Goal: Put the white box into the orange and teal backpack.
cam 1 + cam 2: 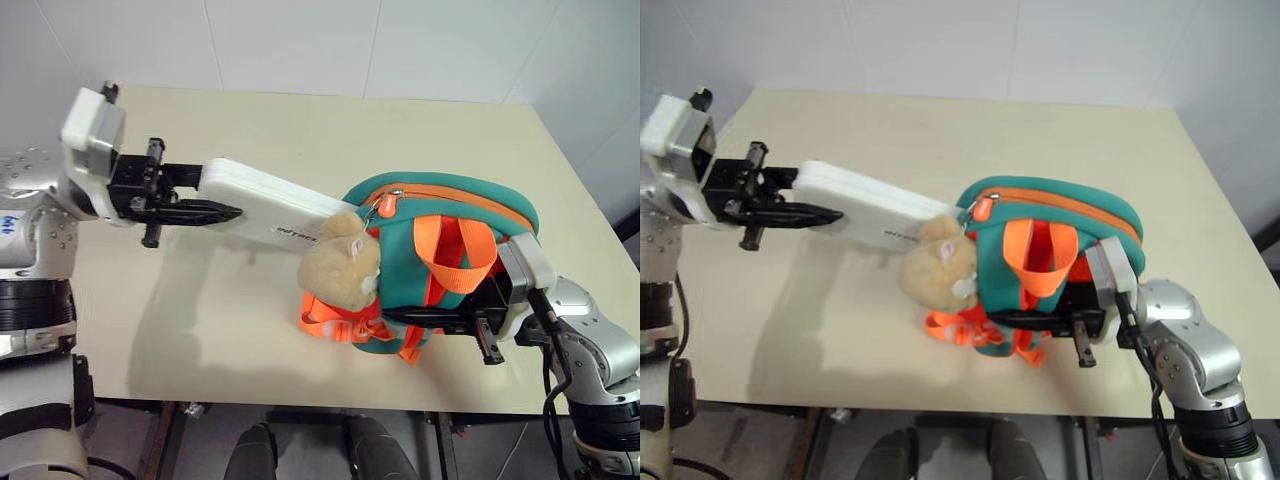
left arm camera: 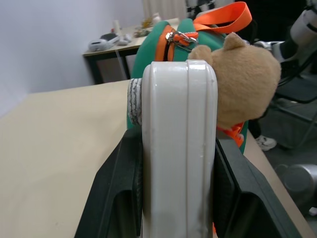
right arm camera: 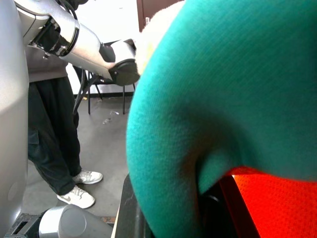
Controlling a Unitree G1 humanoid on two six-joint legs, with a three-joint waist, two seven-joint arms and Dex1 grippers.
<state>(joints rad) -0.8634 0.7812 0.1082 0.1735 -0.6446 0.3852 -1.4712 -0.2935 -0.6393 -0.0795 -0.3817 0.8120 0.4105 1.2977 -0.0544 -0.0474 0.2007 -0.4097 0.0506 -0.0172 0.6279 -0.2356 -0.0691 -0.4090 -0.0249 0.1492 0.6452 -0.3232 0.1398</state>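
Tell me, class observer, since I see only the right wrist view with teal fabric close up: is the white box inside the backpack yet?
Observer: Not fully. The white box has its far end at the backpack opening by the zipper; most of it sticks out.
Operator: What holds the box?
Observer: The left gripper clamps its outer end, one finger on each flat side.
Operator: Is anything near the opening?
Observer: A tan plush toy hangs just below the box's end.
Operator: Where does my gripper sit?
Observer: The right gripper is shut on the backpack's lower edge, above the table.
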